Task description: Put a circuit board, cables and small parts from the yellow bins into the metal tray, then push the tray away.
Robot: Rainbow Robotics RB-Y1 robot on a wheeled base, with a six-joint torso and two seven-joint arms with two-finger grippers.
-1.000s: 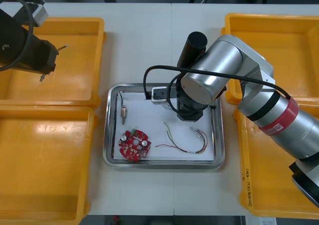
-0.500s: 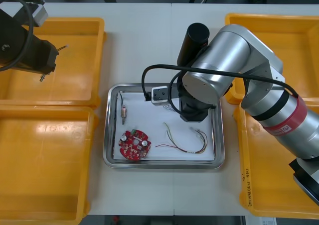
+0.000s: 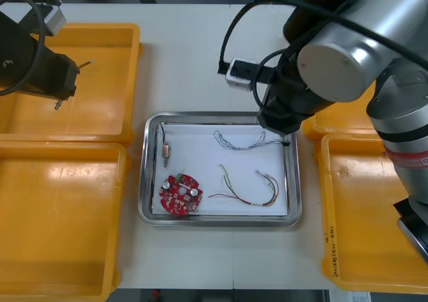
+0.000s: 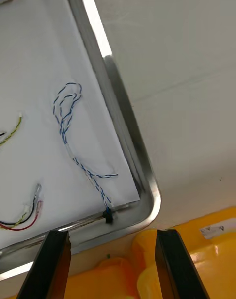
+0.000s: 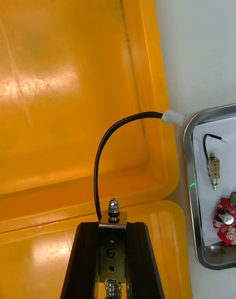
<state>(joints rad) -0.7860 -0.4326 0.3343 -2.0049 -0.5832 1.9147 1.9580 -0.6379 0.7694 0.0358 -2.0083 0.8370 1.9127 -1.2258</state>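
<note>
Shiny metal tray, white inside, sits in the middle of the table w/ yellow bins at each side. In it: a round red circuit board by the near left corner, a small metal part w/ a thin black wire just beyond the board, a red and yellow cable at the right, & a twisted blue and white cable along the far side. The right gripper hangs over the tray's far right corner, fingers wide apart w/ nothing between them; the blue and white cable lies flat on the white below, one end up against the rim. I think that's b/c the cable's job is done & this arm can go for sth else. The left gripper is over the far left bin, not far from the tray, fingers clamped on a second metal part; its black cable loops up and ends in a white plug. Held by the hard metal body, I guess, so the floppy cable can hang free & not get squashed. Next job is prob. to carry that part across & set it on a bare bit of white, away from the board. Watch out: the loop could catch on the bin wall or the tray rim. The push comes last; not yet time.
</note>
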